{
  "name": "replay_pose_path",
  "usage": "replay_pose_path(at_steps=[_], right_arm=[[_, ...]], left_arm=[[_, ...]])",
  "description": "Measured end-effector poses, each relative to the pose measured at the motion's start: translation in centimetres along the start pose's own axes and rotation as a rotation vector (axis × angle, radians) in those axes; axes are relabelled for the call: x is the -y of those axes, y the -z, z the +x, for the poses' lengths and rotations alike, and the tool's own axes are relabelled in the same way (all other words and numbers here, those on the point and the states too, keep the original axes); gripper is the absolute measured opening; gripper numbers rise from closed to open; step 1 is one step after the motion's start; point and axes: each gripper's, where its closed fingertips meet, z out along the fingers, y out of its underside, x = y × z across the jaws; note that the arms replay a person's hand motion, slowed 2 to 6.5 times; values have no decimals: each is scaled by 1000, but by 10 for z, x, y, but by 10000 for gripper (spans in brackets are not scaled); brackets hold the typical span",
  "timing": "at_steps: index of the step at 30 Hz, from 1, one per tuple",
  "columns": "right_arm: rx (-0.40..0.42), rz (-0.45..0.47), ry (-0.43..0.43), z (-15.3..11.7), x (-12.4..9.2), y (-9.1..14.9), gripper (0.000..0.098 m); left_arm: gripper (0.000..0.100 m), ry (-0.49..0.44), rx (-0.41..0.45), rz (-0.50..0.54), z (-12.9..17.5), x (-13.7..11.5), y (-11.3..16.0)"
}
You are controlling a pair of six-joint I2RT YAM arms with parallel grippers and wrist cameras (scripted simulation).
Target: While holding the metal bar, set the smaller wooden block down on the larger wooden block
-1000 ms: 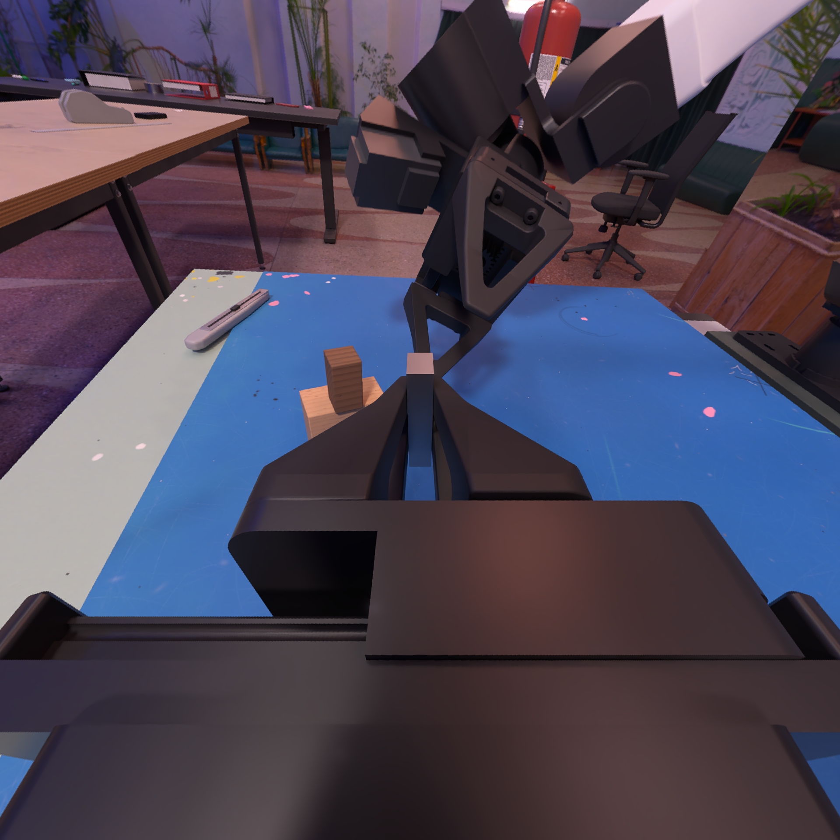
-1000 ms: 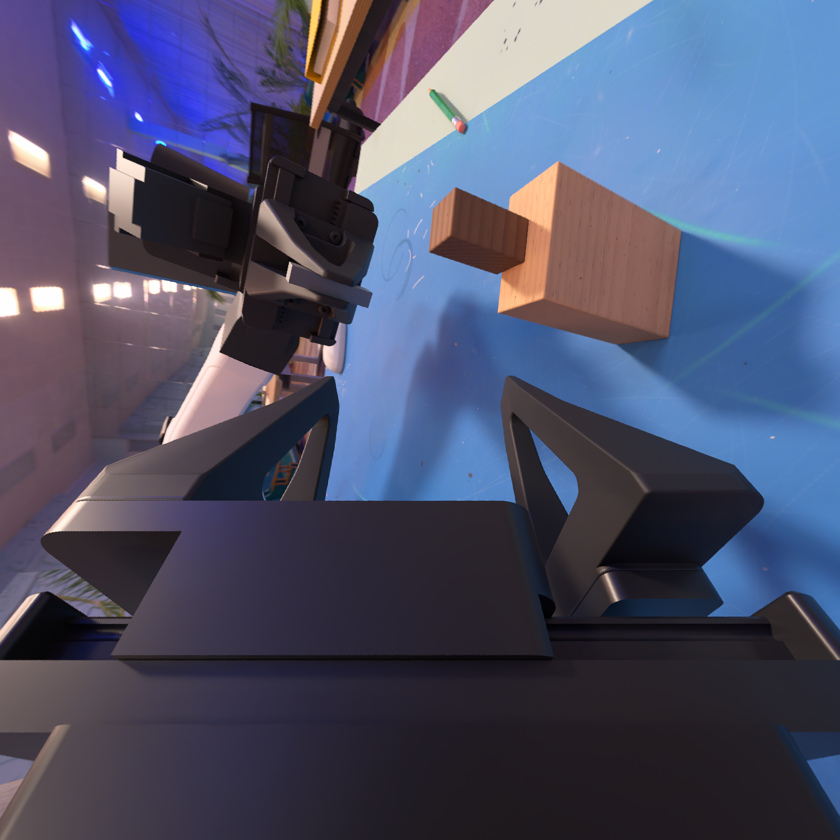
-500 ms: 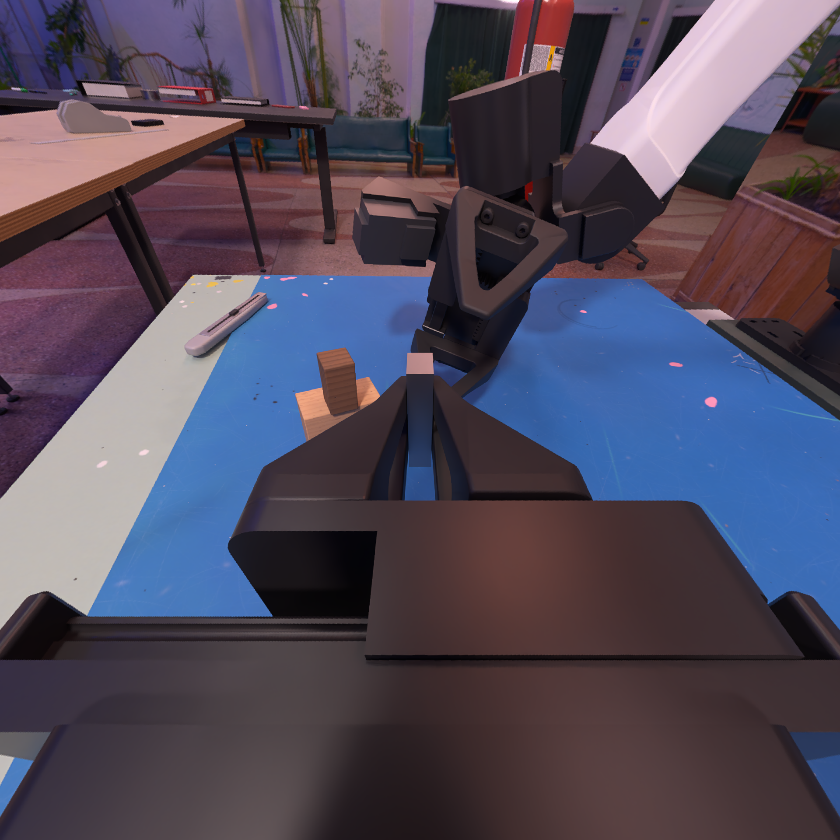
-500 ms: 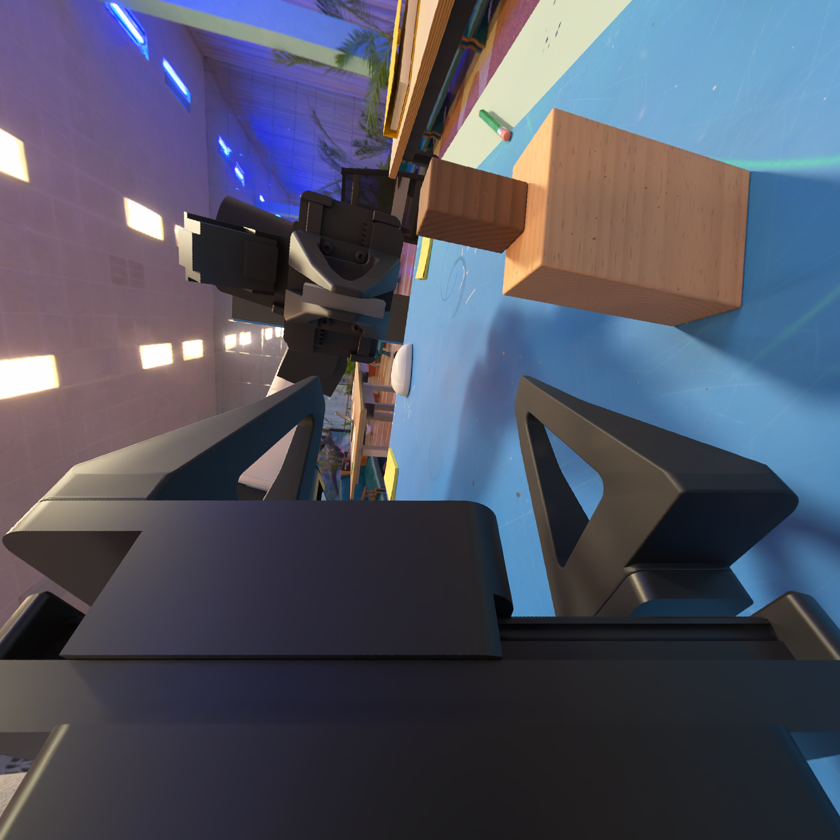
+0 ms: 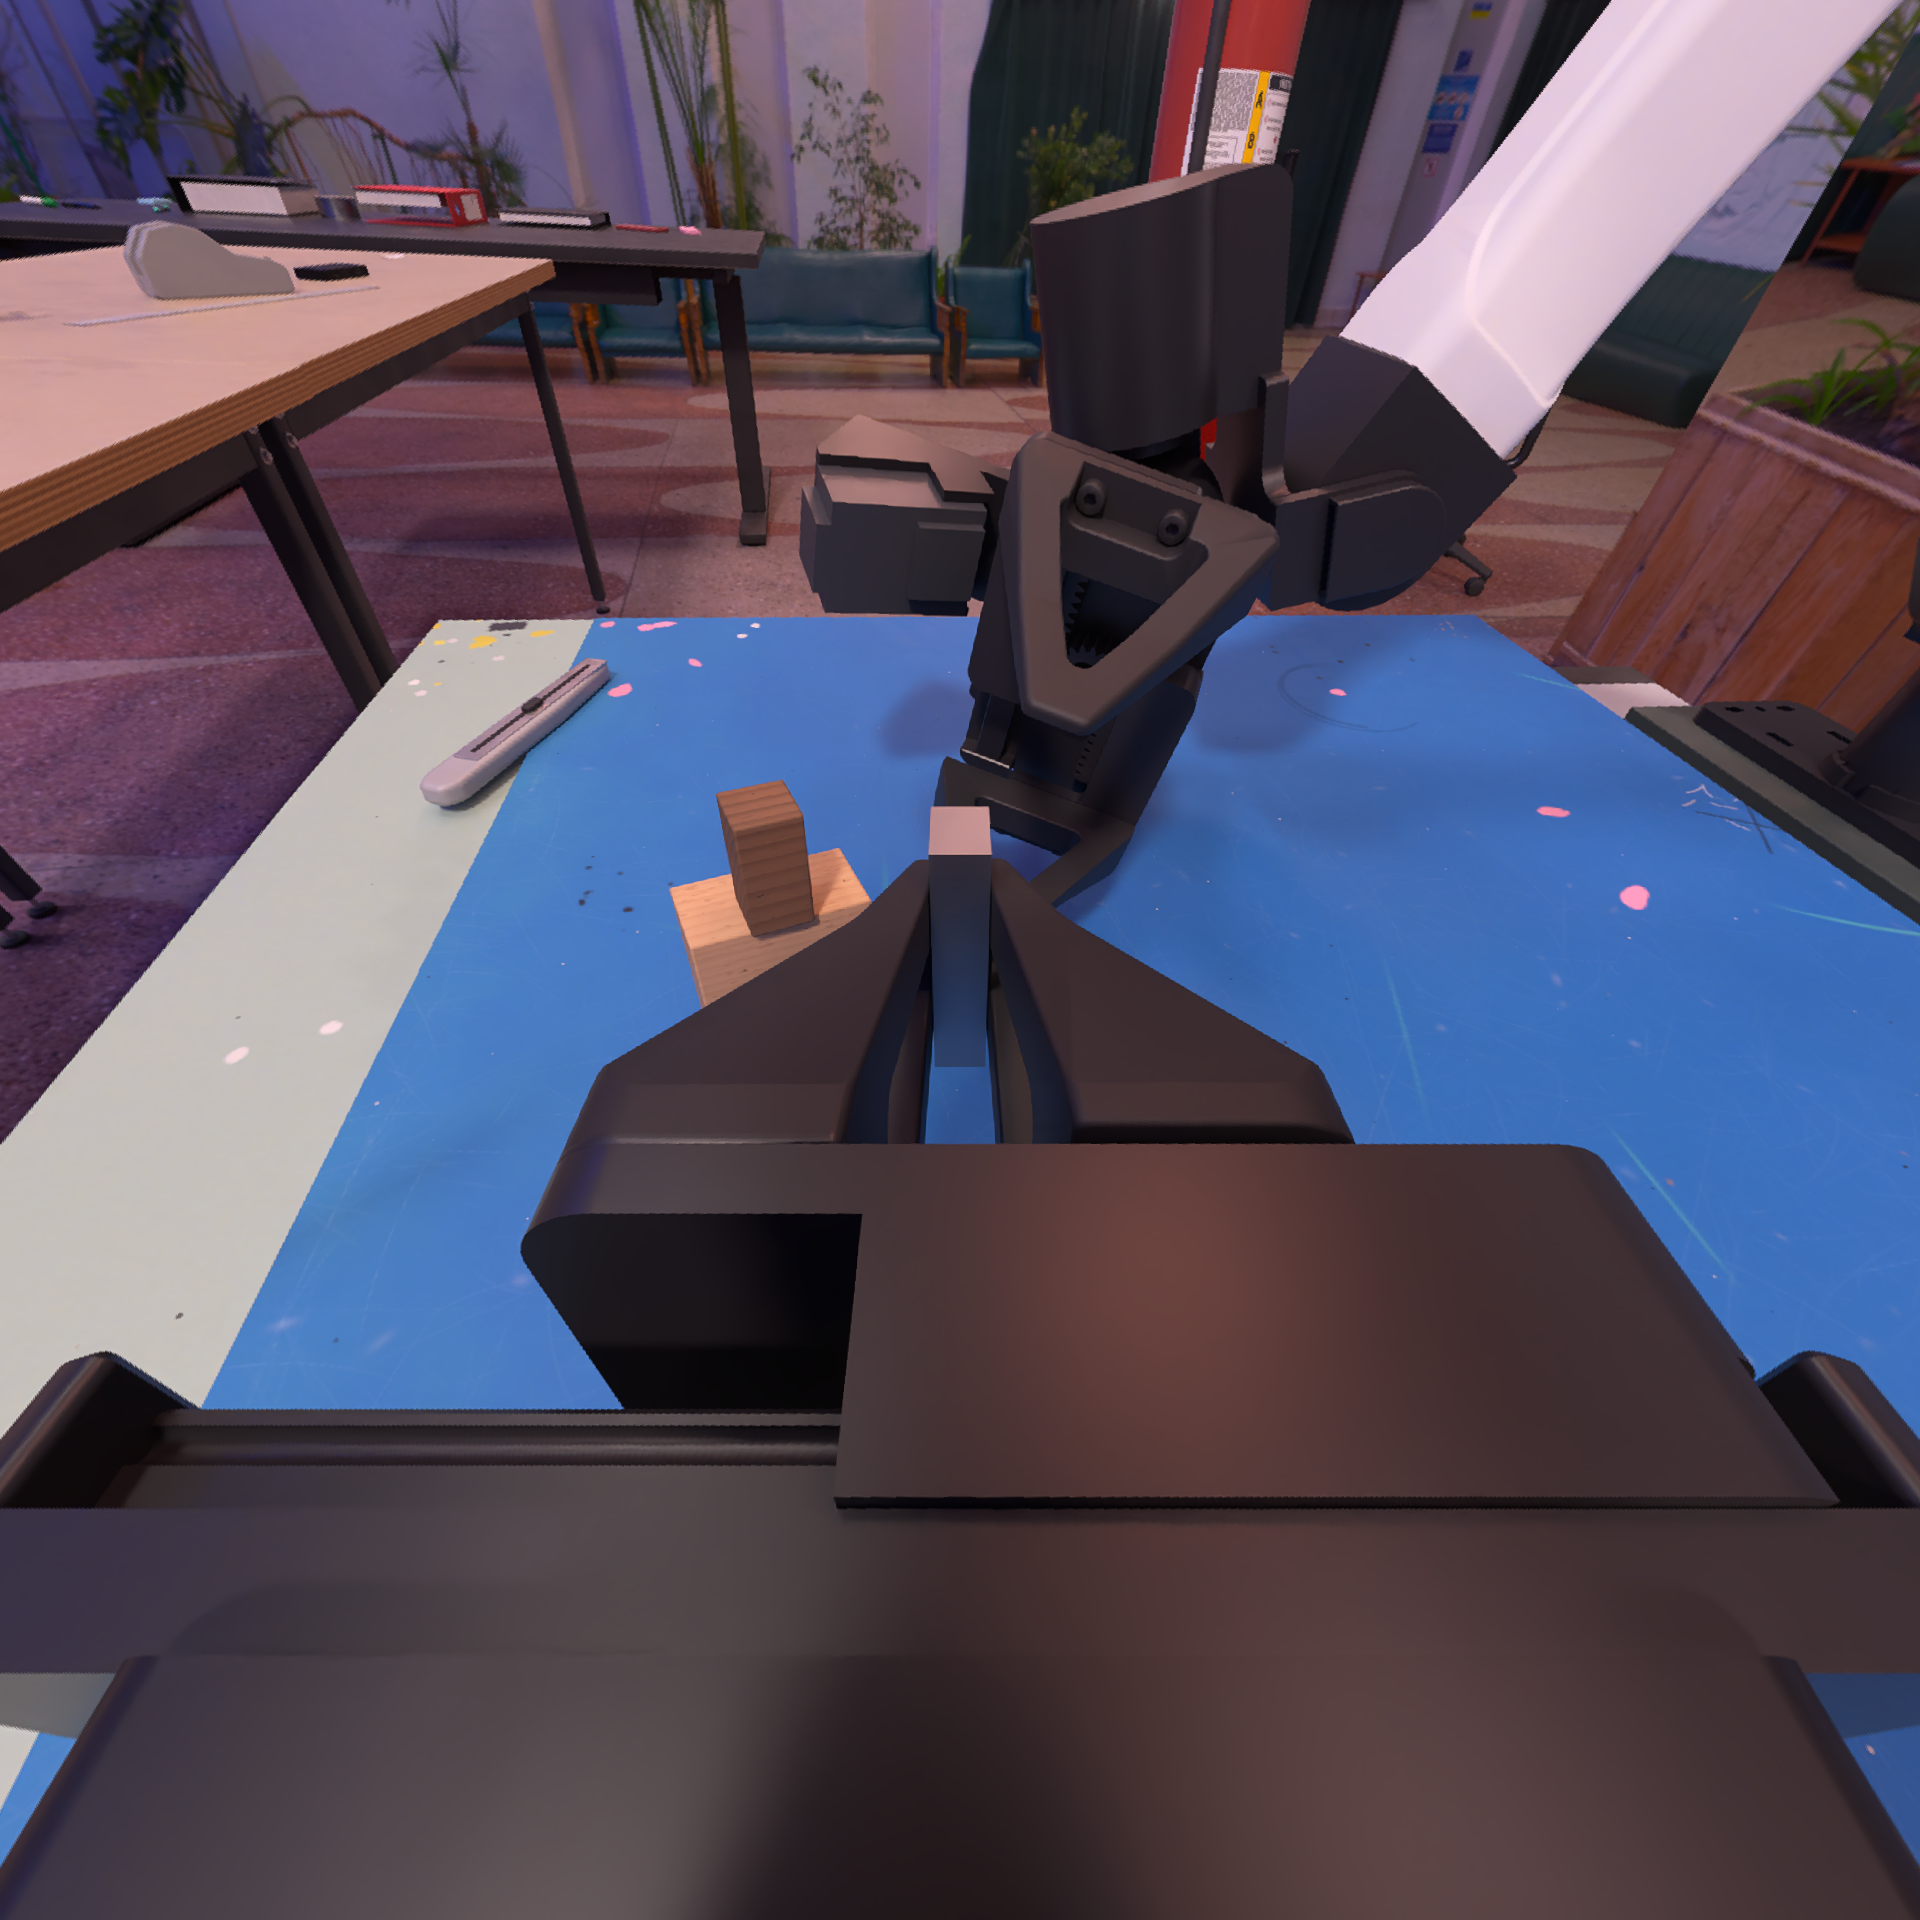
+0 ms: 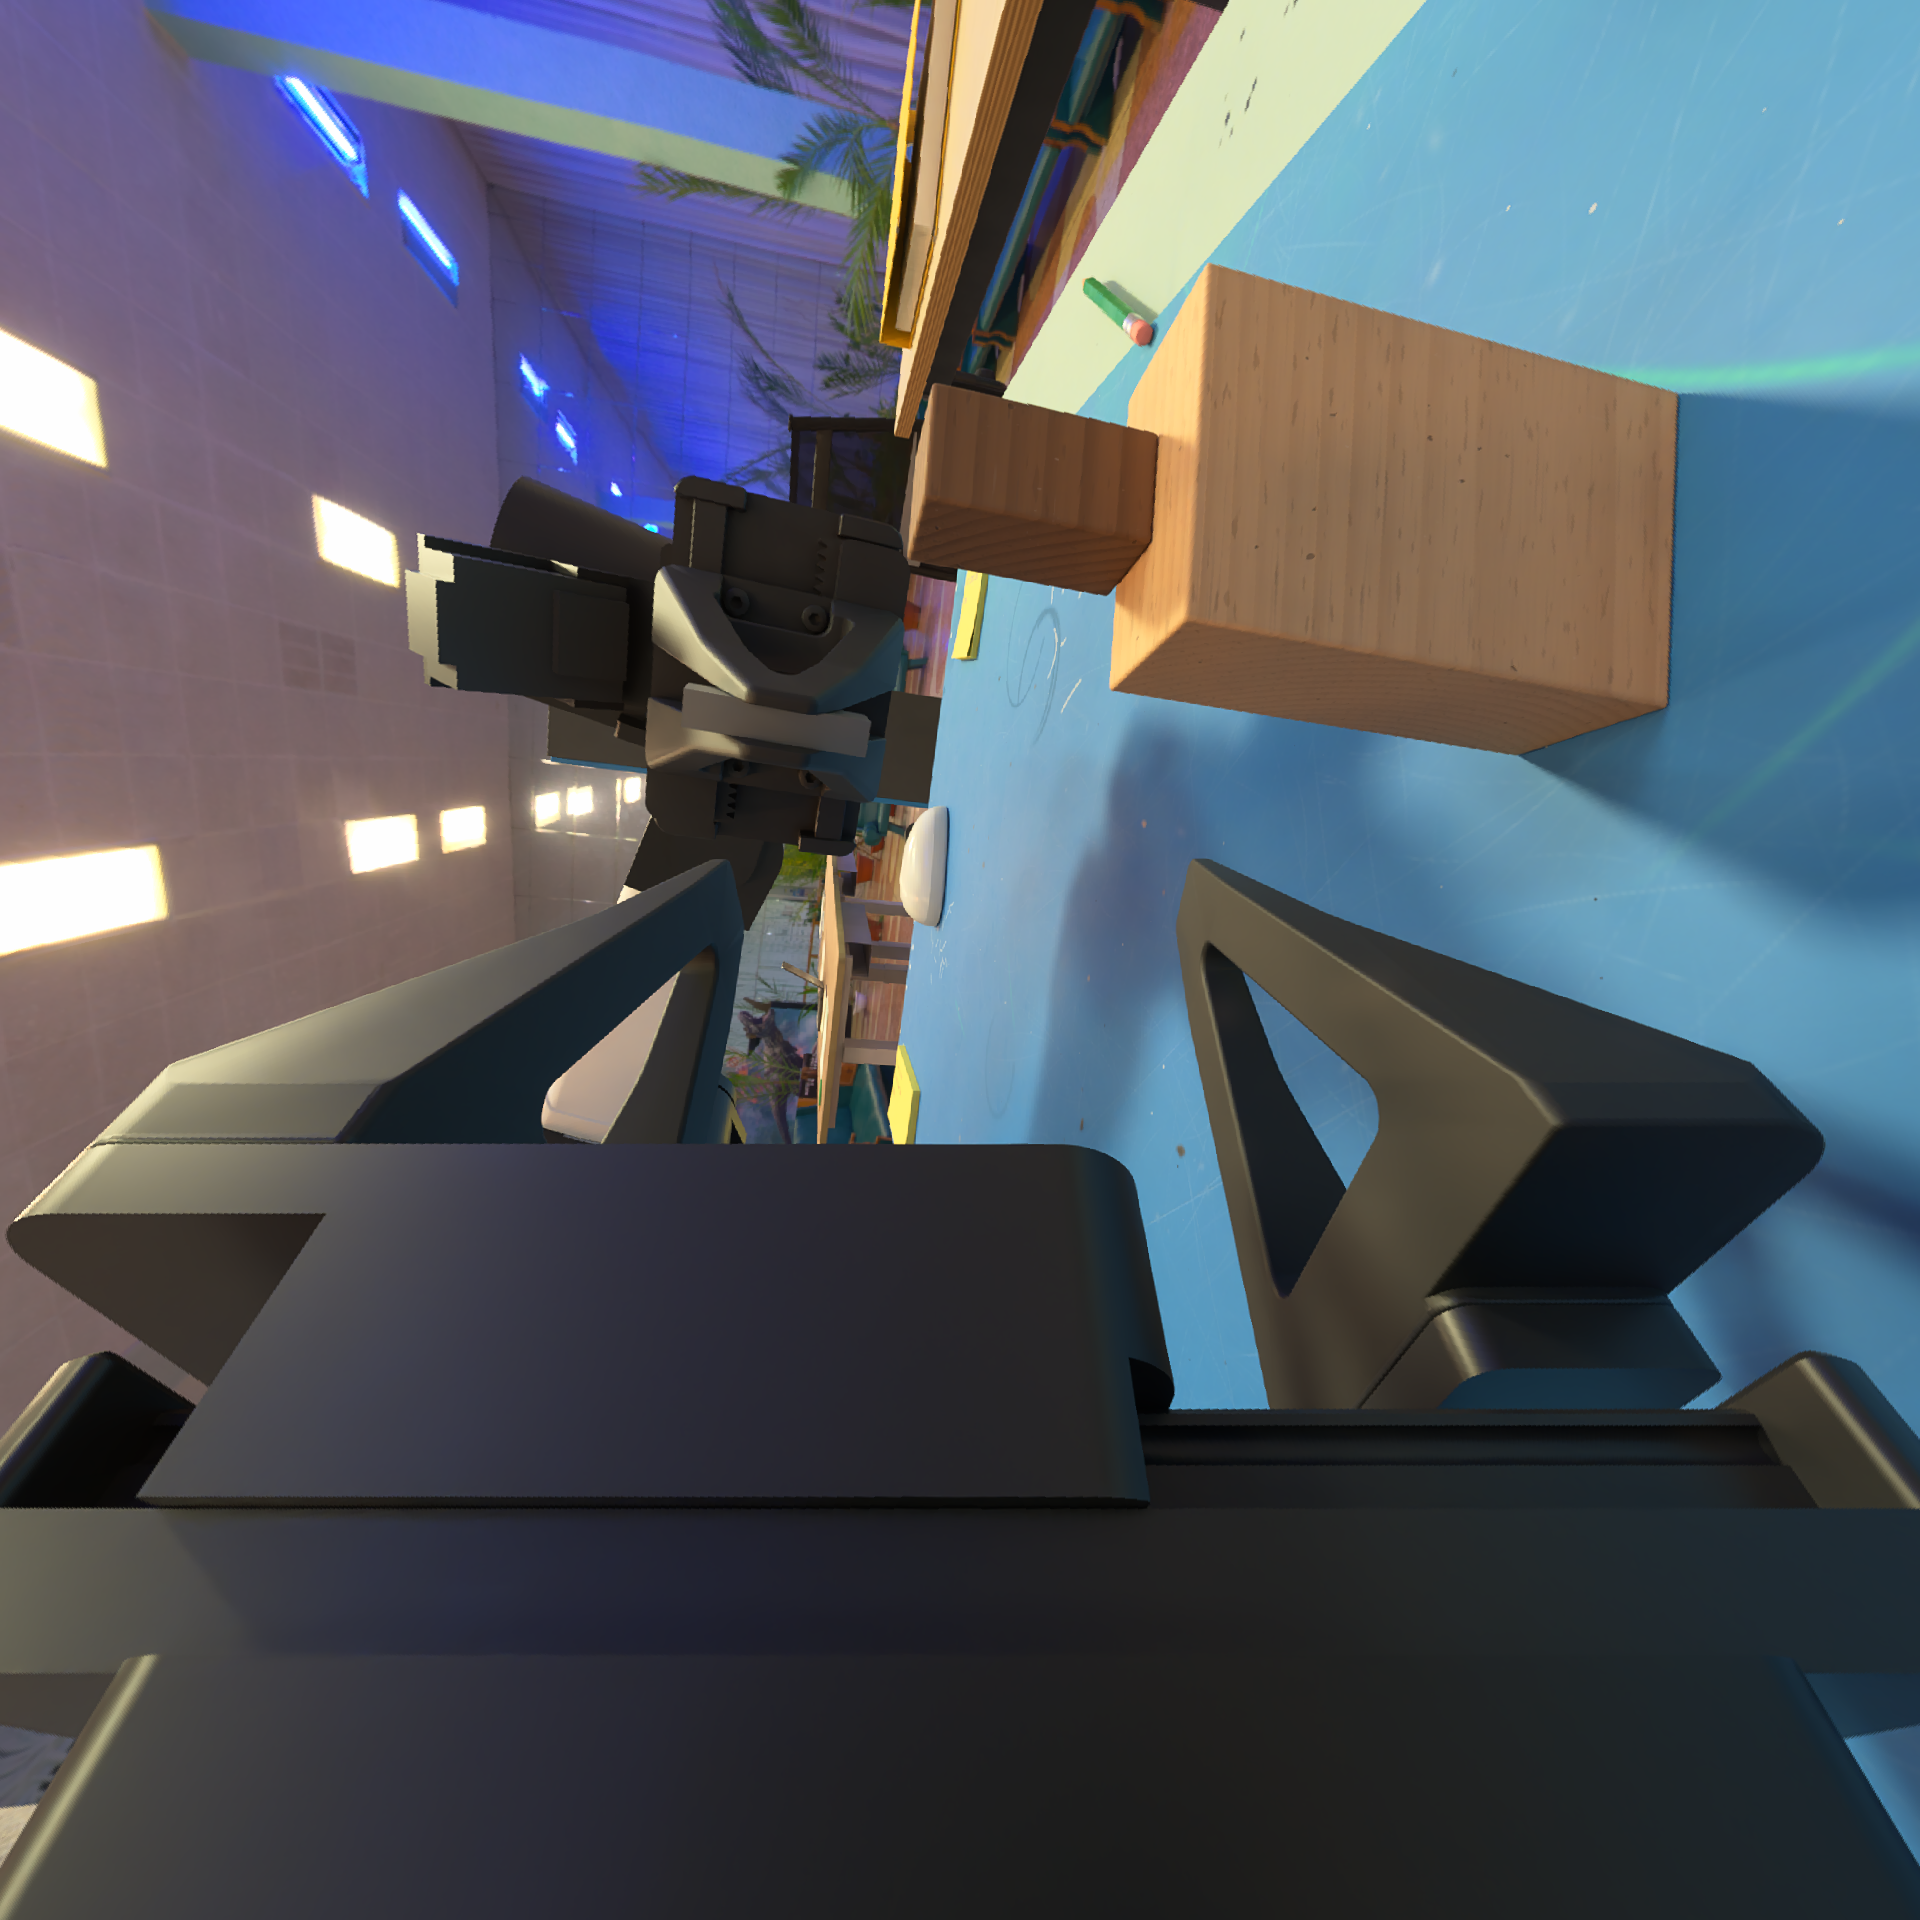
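The small block stands upright on the big block, which sits on the mat; a box cutter lies far left of them; the metal bar sits just right, between the left gripper's fingers.

1. My left gripper is squeezed tight. Its two fingers press close from both sides, with only a thin gap between them.
2. It points forward and a bit down.
3. My right gripper is wide apart, and nothing is between its fingers.
4. It is turned on its side and sits low.
5. My right arm is white near the top and black at the wrist. It slopes down from up high.
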Motion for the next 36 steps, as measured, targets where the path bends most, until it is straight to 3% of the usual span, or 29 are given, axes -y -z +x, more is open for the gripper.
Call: replay_pose_path(at_steps=[36], right_arm=[[93, 58, -45, -5, 4, -2, 686]], left_arm=[[81, -28, 17, 22, 4, 7, 1]])
